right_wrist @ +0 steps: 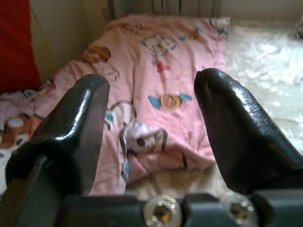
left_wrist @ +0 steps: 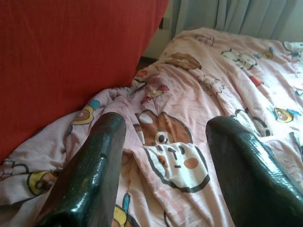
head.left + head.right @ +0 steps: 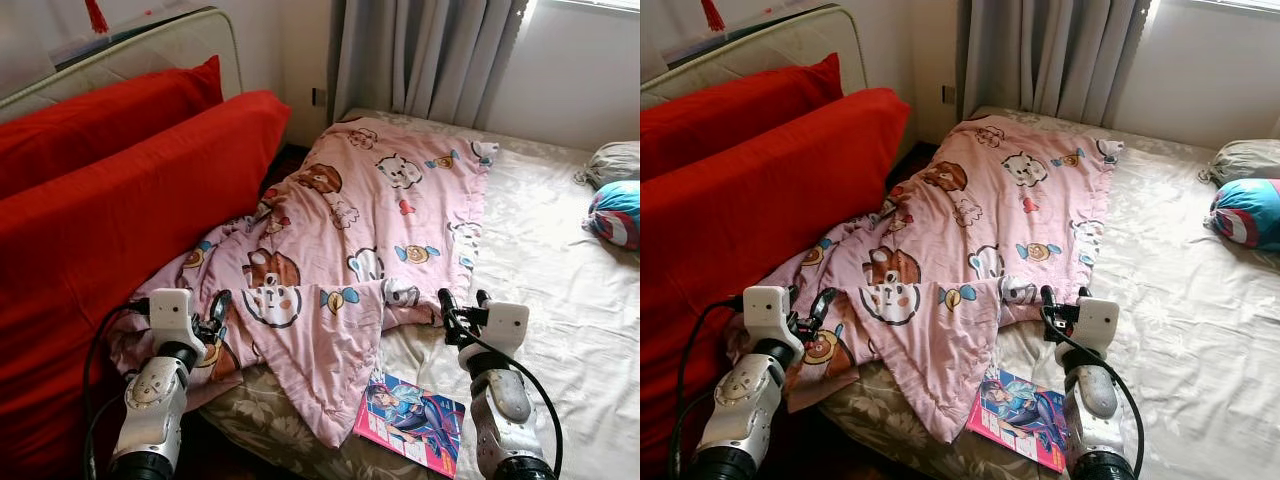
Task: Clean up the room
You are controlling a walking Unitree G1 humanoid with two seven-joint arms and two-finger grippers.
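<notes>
Foremost, left gripper [image 3: 216, 318]: fingers apart, empty, poised over the blanket's near corner beside the red cushions [image 3: 120, 200]. Right gripper [image 3: 462, 306]: fingers spread, empty, hovering at the blanket's near folded edge. Pink cartoon blanket [image 3: 360, 220]: rumpled, long axis running from the bed's near edge toward the curtains [image 3: 420, 55]; its near corner hangs over the mattress edge. Magazine [image 3: 410, 420]: at the bed's near edge, partly tucked under the blanket. Pillows [image 3: 615, 195]: at the bed's right edge, cut off.
</notes>
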